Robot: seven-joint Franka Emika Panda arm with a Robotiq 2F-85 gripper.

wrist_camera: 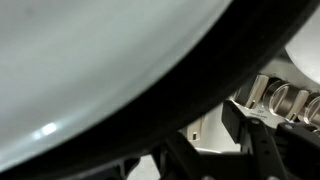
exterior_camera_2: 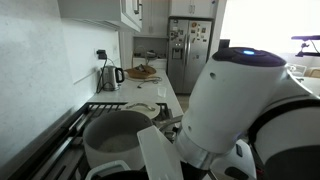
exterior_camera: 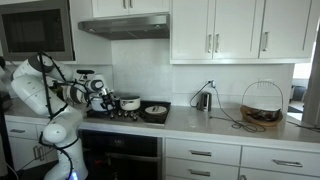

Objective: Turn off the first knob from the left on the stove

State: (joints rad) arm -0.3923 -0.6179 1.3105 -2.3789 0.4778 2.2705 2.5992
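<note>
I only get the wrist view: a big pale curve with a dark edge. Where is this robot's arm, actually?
Observer: The white arm reaches over a stove in a kitchen.
Operator: Is anything on the stove?
Observer: A white pot sits on it, beside a pale pan.
Operator: And further along?
Observer: A kettle and a wire basket stand on the counter.
</note>
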